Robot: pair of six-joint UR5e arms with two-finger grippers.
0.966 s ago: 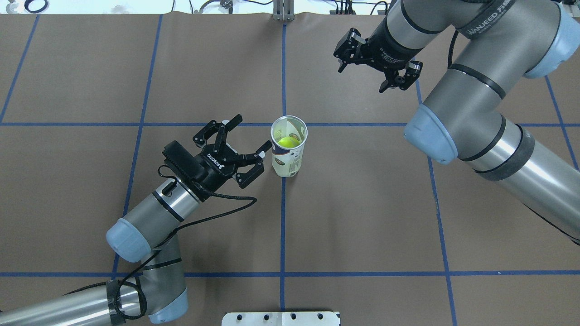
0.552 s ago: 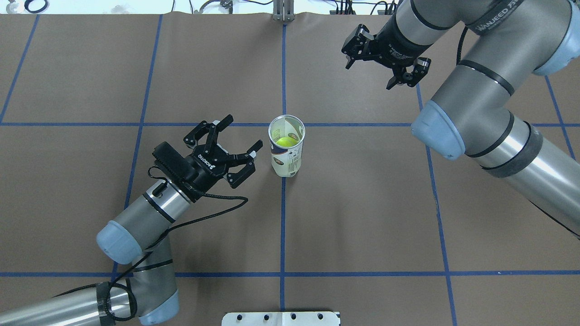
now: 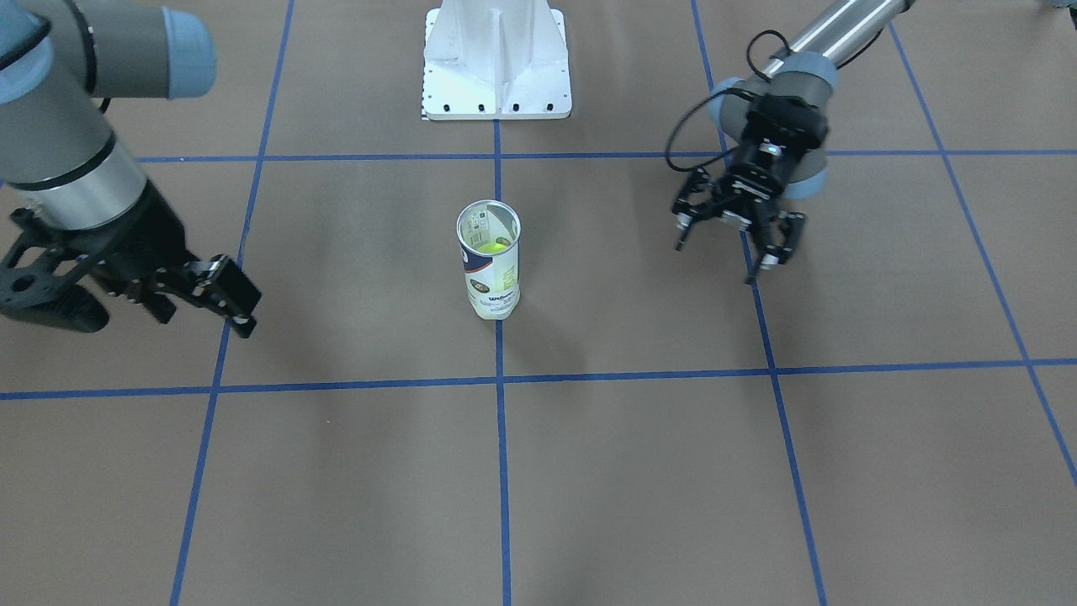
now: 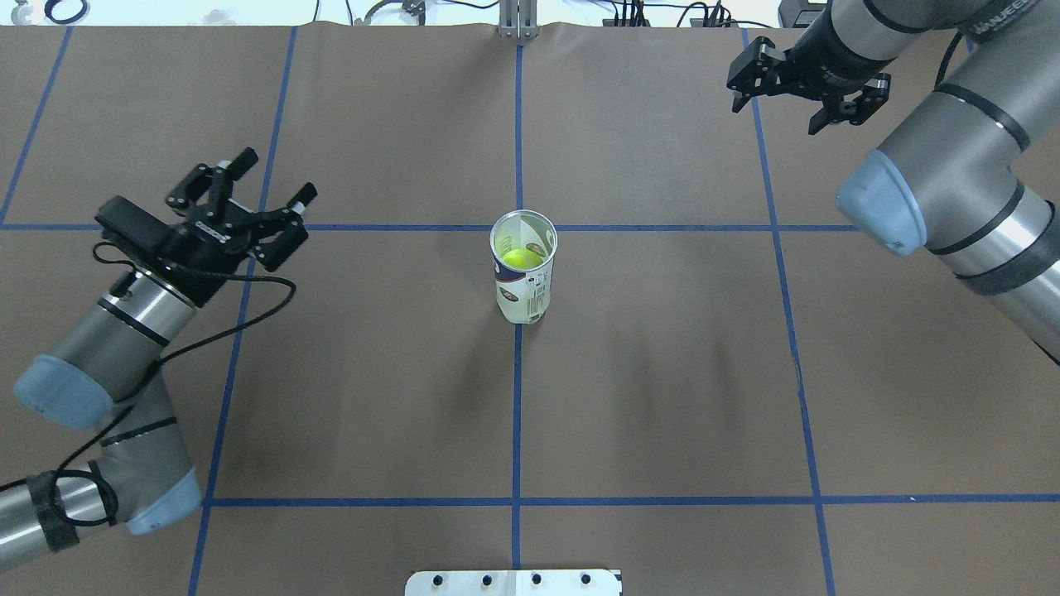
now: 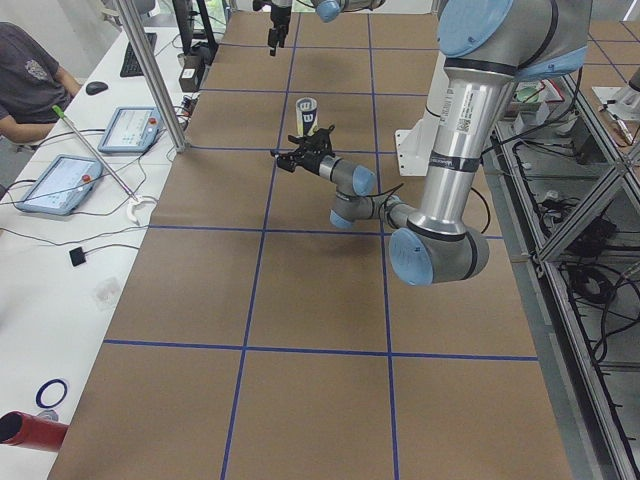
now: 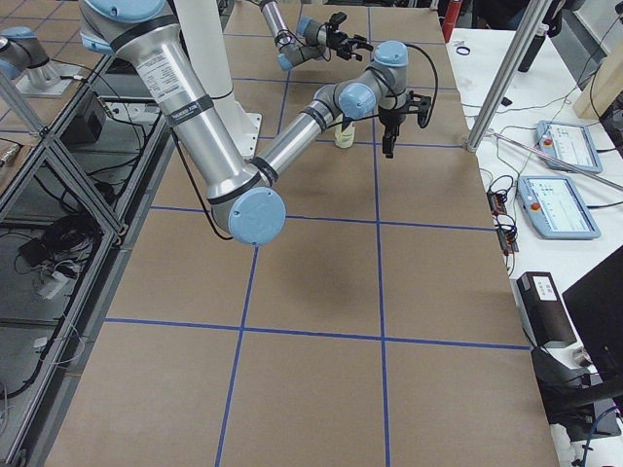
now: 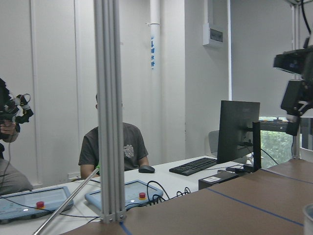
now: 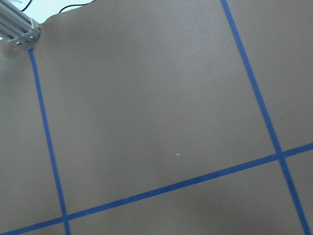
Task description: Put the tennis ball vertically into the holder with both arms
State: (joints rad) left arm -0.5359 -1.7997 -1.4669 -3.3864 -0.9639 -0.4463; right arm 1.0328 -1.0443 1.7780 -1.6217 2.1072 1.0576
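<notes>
One white pedestal base (image 4: 513,582) nearest, at the near edge of the brown counter (image 4: 662,397), straight back from the holder (image 4: 525,273) on the robot's side. Next out, the holder itself: upright on the central blue tape line (image 4: 517,414), mouth open, silver rim uppermost, white and navy label round the clear wall, touched by nothing. One yellow-green tennis ball (image 4: 523,259) already inside the holder, seen through the mouth from above and from the front. Well to the left of the holder and slightly beyond it, the left end effector (image 4: 278,174): released, fingers spread wide, nothing between them, held roughly level above the counter and aimed toward the far side. Farther still, well to the right of the holder and close to the far edge of the counter, the right end effector (image 4: 774,116): likewise released, fingers apart, empty, raised and pointing down at bare brown covering crossed by tape. Past that far edge, farthest from the holder, a white desk (image 7: 161,183) with two tablets (image 7: 129,193), a keyboard (image 7: 194,166), a mouse (image 7: 146,169) and a dark monitor (image 7: 238,129), and a seated person (image 7: 115,147) in a dark T-shirt behind it; part of a second person (image 7: 7,176) at the left edge of the left wrist view.
</notes>
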